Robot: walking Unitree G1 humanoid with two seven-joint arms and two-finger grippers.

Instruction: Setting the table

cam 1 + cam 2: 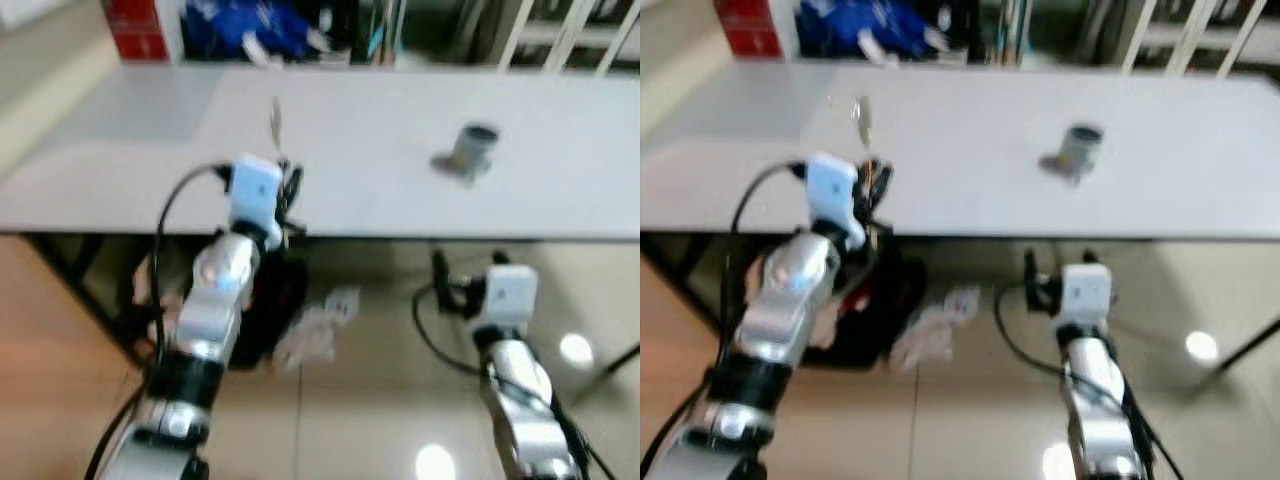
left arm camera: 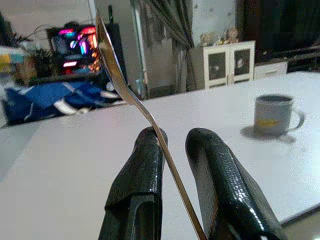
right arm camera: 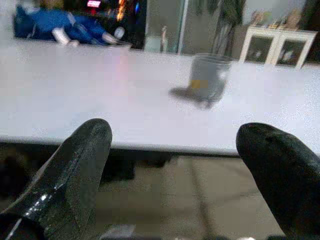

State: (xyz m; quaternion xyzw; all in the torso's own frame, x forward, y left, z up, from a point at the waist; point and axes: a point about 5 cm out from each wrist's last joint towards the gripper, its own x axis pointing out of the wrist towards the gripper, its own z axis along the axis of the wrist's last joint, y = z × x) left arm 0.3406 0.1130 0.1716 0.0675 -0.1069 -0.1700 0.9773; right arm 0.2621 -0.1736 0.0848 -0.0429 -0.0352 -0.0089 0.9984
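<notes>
Left gripper (image 2: pixel 172 165) pinches thin polished metal spoon (image 2: pixel 117 75) mid-handle, upright over white worktop (image 1: pixel 380 180) edge, left of grey mug (image 1: pixel 473 148) | light, stiff, slippery; may pivot | right gripper (image 3: pixel 175 165) wide open, empty, in front of near edge

A long white table (image 1: pixel 380 190) stands in front. One grey mug (image 1: pixel 474 150) sits on it, toward the right.

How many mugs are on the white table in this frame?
1. The grey mug stands upright on the white table, toward the robot's right and well back from the near edge. The left pincer holds a spoon, not a mug.
</notes>
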